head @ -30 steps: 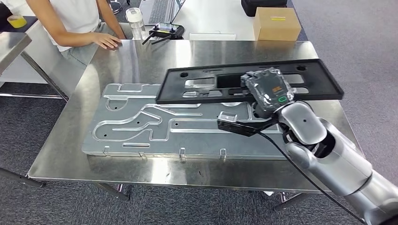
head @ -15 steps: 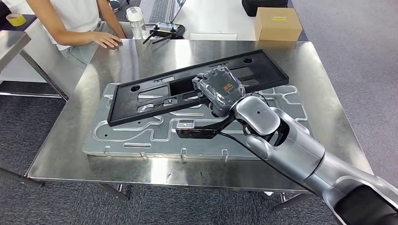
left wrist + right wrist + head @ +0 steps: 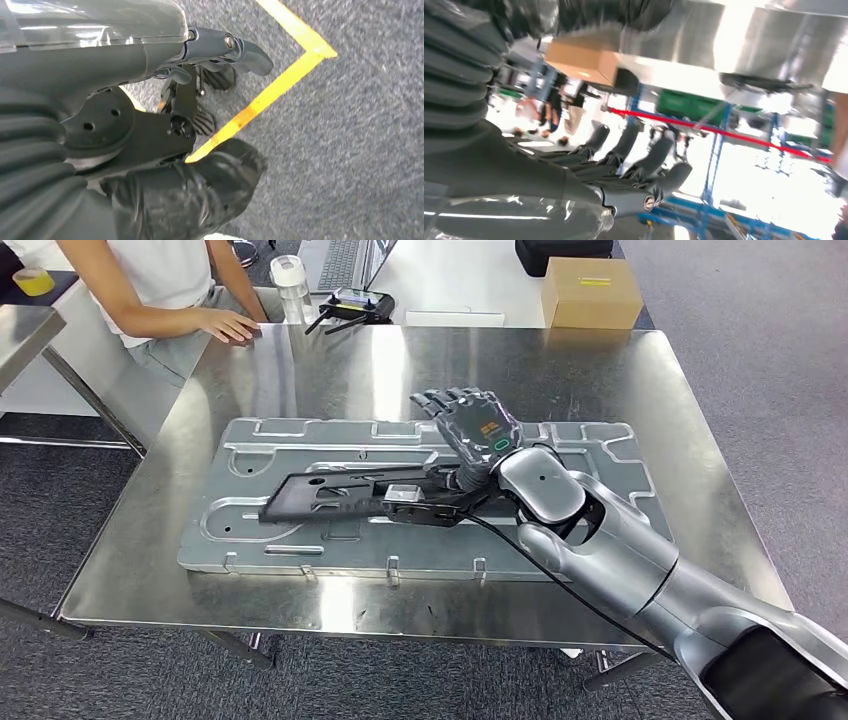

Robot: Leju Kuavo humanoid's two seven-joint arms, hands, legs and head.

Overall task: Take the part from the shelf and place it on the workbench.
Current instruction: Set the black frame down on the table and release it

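Note:
The long black plastic part lies low over the grey metal fixture plate on the steel workbench, seen almost edge-on. My right hand is just behind the part's middle, fingers stretched out and apart, holding nothing. The right wrist view shows the same spread fingers with nothing between them. My left hand hangs over grey carpet with a yellow floor line and holds nothing.
A person sits at the far left corner with a hand on the bench. A clear bottle and a black controller stand behind the bench edge. On the far table is a cardboard box.
My right hand swung the black part left over the fixture plate, then let go; its fingers are spread now.

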